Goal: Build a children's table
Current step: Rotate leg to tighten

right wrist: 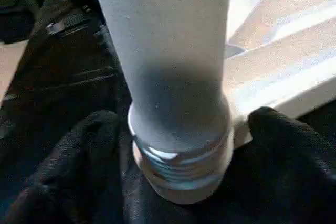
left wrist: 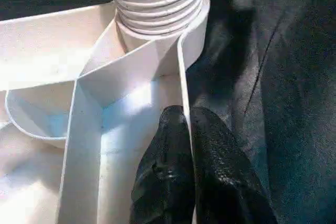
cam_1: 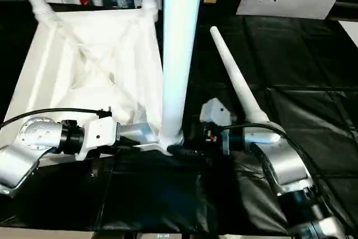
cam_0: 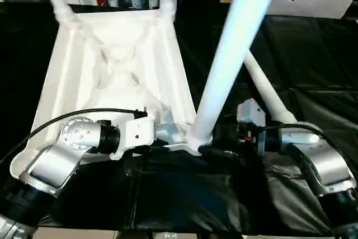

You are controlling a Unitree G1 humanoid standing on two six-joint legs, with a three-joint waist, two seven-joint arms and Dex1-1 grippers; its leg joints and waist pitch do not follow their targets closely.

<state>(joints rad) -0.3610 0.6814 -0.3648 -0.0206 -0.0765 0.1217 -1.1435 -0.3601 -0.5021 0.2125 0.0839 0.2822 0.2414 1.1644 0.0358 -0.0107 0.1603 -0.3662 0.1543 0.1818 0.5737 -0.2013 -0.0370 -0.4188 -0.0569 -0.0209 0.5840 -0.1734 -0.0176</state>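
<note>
So the white plastic table top [cam_0: 112, 76] is lying ribbed-side up on the black-sheeted bench [cam_1: 313, 54], and the left gripper [left wrist: 186, 145] is pinching its rim wall right by the near corner socket. The right gripper [cam_1: 187, 150] sits at the base of the long white tapered leg [cam_1: 176, 54] standing in that socket; its fingers are spread around the leg, can't tell whether they're closing. Threads still show, so I'd guess it needs more twisting, then the spare white leg [cam_1: 238, 88] lying on the bench.

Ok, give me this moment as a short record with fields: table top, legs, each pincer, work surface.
table top: white table top lies ribbed underside up on the black sheet
fitted legs: two stand in the far corner sockets
near leg: upright leg stands in the near corner socket, threads showing
loose leg: spare leg lies on the sheet
left pincer: left pincer pinches the top's edge wall
right pincer: right pincer straddles the upright leg's base
</note>
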